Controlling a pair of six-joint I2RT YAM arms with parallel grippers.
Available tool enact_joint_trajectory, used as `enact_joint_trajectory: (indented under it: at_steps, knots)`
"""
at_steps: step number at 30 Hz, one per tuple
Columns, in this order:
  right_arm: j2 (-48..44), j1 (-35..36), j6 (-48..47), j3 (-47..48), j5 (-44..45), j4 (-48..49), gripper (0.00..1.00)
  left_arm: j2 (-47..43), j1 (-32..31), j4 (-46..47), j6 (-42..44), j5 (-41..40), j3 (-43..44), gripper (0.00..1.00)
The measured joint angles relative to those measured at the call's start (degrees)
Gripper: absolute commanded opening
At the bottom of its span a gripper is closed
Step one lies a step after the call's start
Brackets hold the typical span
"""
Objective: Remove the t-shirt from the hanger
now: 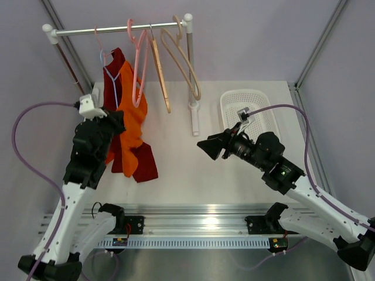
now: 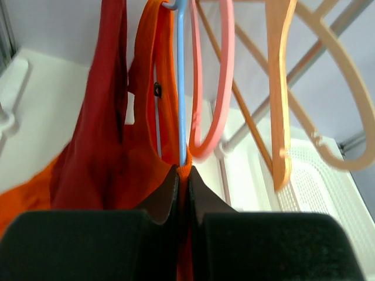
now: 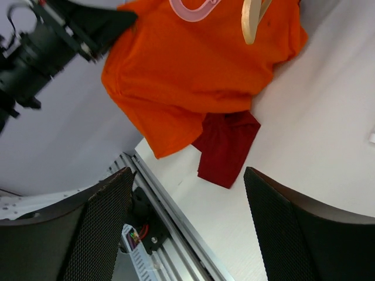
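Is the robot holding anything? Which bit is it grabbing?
The left gripper is pinching the lower end of the blue hanger, with the orange t-shirt's cloth on it. The right gripper is open and holds nothing.

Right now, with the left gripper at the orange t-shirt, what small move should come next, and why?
Probably pull the left gripper slowly down and toward the arm bases. Its jaws are shut on the blue hanger itself, which carries the shirt, so a pull may bring hanger and shirt along together. The right gripper is open, apart from the cloth.
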Motion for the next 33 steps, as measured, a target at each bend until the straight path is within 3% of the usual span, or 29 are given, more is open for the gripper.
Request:
enact_joint_trajectory:
  at_steps: [4,10,14,22,33]
  knots:
    - [3.37,1.49,4.39,0.39,1.42,4.79,0.57,-10.05,-0.33,-4.87,-1.31,3.06,-7.15,0.00]
    - [15.12,11.96,8.50,4.28,7.06,11.32,0.58,-26.14,-0.35,-11.41,-2.10,11.91,-13.29,0.00]
    - [25.68,16.41,9.07,11.65,8.57,15.04,0.64,-33.20,-1.25,-15.08,-3.72,18.05,-16.59,0.00]
    - [39.54,19.98,8.57,26.12,10.05,18.56,0.59,-36.59,-2.56,-19.08,-5.46,24.33,-19.54,0.00]
    - [43.04,20.09,10.97,26.73,15.80,18.69,0.54,-37.35,-3.78,-19.52,-5.79,26.43,-19.52,0.00]
